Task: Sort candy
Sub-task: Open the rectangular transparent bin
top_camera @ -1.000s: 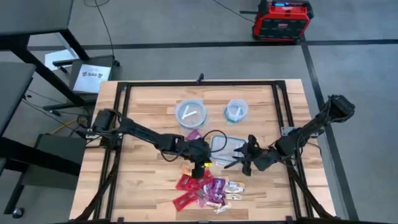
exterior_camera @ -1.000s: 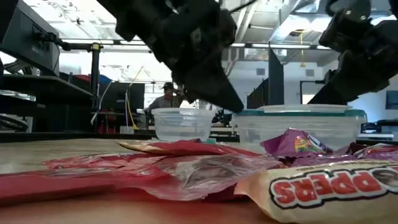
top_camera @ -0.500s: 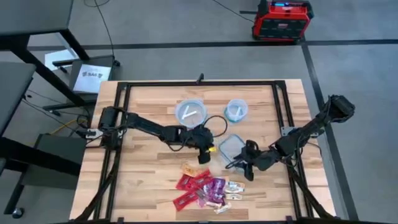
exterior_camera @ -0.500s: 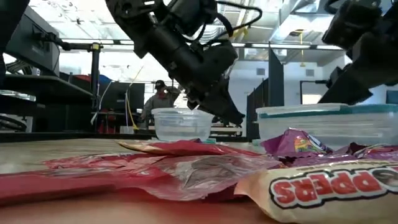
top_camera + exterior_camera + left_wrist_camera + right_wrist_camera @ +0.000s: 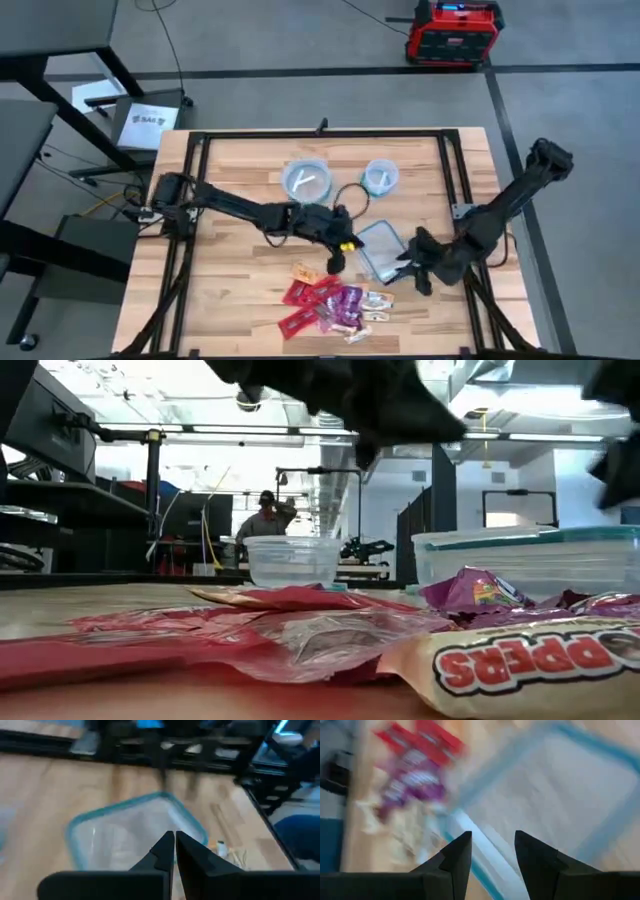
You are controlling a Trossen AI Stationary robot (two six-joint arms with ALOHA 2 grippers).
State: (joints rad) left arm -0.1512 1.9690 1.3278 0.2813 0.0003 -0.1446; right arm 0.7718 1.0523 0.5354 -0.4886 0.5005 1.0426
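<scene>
Candy (image 5: 335,305) heaped near front edge of table (image 5: 230,275), about mid-width: red, purple, whitish-silver wrappers, plus one orange piece (image 5: 303,271) just behind the heap, slightly toward left edge. None of the heap sorted yet, by the look of it.

Left claw (image 5: 338,256) over table centre, just beside clear rectangular tub (image 5: 381,249) w/ bluish rim; fingers (image 5: 167,851) pressed together in left wrist view, nothing visible between them. Right claw (image 5: 412,272) at tub's far side toward right edge, fingers (image 5: 457,857) spread apart w/ a clear gap, nothing held. Tub sits between the two claws.

Two clear round bowls behind: larger one (image 5: 307,181) w/ a couple of pale pieces inside, smaller one (image 5: 380,176) likewise (contents too small to name).

Handling, as a judgement: very light, flat, crinkly film wrappers; soft, slippery on one another, prone to slide or lift a neighbour when stacked. Best pinched across the flat body or at a crimped end of a piece lying on the heap's rim, not from the pile's middle. Little breakage risk.

Writing: low view, nearest pale wrapper (image 5: 520,660) reads "PPERS" upside down in red-brown letters (rest cut off). Red-and-black unit (image 5: 452,33) on floor beyond back edge: label unreadable. Person (image 5: 263,518) in room behind, well away.
</scene>
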